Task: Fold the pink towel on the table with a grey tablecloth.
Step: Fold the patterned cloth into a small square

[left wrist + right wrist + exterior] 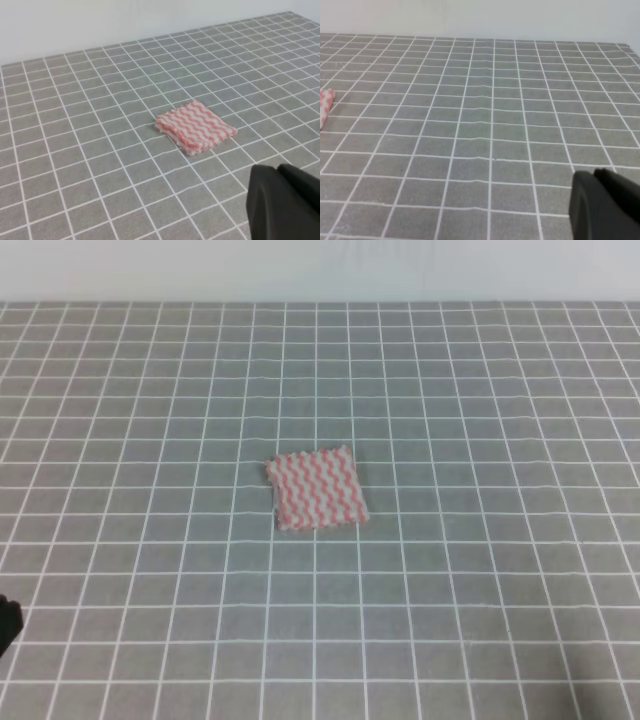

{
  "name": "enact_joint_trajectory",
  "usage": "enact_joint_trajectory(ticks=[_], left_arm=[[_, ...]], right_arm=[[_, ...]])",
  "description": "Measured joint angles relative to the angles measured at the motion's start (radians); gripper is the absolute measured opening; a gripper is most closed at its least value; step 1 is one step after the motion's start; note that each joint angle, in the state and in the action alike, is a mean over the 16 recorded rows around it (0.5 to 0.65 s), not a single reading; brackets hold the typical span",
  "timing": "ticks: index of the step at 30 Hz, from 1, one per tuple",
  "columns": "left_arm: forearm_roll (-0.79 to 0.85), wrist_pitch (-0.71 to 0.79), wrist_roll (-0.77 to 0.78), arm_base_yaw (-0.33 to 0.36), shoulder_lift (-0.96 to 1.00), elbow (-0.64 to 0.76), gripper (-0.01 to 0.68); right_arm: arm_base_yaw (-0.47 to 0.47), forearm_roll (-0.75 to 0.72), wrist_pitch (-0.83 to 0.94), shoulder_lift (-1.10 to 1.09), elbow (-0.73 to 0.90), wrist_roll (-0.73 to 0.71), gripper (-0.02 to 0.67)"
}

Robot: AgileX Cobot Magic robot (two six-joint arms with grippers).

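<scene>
Black housing of the left end effector point(282, 202) fills the lower right corner of the left wrist view; only its body shows, so whether its jaws stand apart or together cannot be told. It holds nothing visible.

Right end effector point(605, 202): same dark housing, low right in the right wrist view; jaw state likewise cannot be told, nothing in its grip.

Item: pink towel point(316, 490), wavy pink-red and white stripes. It lies flat on the surface, ahead of and well apart from the left end effector, and far off to the left of the right end effector, where only its edge shows point(325, 107). In the left wrist view point(196, 127) stacked layers show along its near edge, and it covers only about two grid squares each way.

Item: surface point(480, 390), grey cloth with a white grid, lying smooth around the towel.

Task status, as judged: the towel looks already folded into a compact, fairly square packet, and both arms sit clear of it. Little or nothing seems left, save perhaps squaring the slightly uneven edges.
</scene>
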Motion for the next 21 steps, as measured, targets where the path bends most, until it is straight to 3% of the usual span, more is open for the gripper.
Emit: enact_joint_trajectory(ticks=[10,21], left_arm=[[0.136,-0.132,-0.162,0.000,-0.076,0.059,-0.002],[0.358,-0.365,-0.437,0.014,-0.267,0.316,-0.002]], right_arm=[[0.000,0.000,-0.001,0.002,0.003,-0.001,-0.017],[0.000,0.000,0.000,0.004,0.003,-0.001,-0.017]])
